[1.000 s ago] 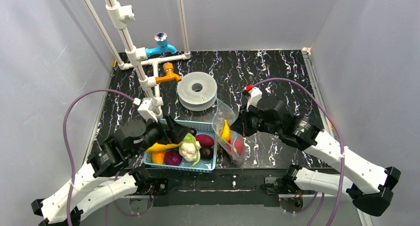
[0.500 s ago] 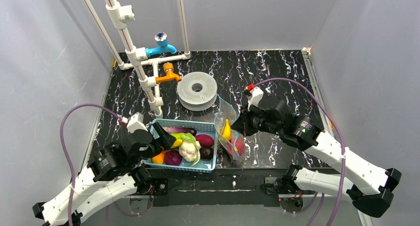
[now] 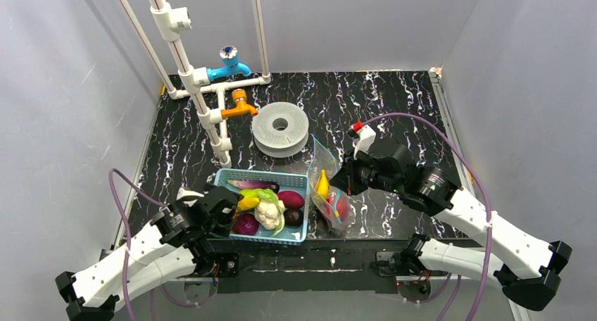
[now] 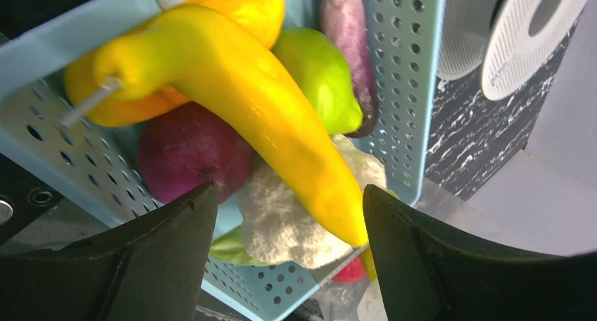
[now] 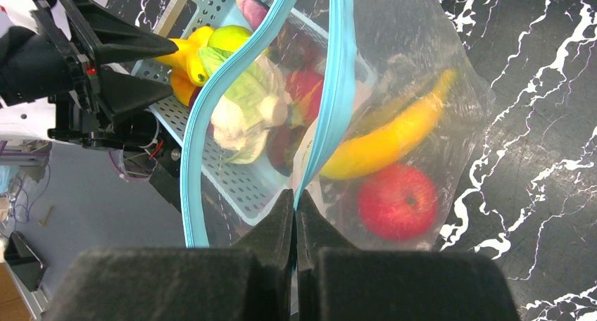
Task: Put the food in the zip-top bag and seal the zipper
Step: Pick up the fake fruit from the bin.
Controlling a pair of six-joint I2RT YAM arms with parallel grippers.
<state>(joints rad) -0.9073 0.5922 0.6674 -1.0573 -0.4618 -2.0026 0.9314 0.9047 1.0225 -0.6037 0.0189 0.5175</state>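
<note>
Left wrist view first: the left gripper stands wide open, jaws splayed either side of the long yellow piece (banana or pepper, hard to call) and gripping nothing. That piece lies loose on top of the cauliflower and a maroon piece inside the light-blue basket.

Big change here: a second ago those jaws had it lifted over the basket's left end. Now it's back down among the rest, and the arm has dropped low to the basket's near-left corner. No delivery on that run, I'd say; it will need picking up again.

Across the table, the right gripper is clamped tight on the zipper at one lip of the zip-top bag, holding the mouth agape just as before. The bag sits just right of the basket, with a banana and a red apple already inside. Most of the food is not yet bagged, so sealing looks a long way off.
</note>
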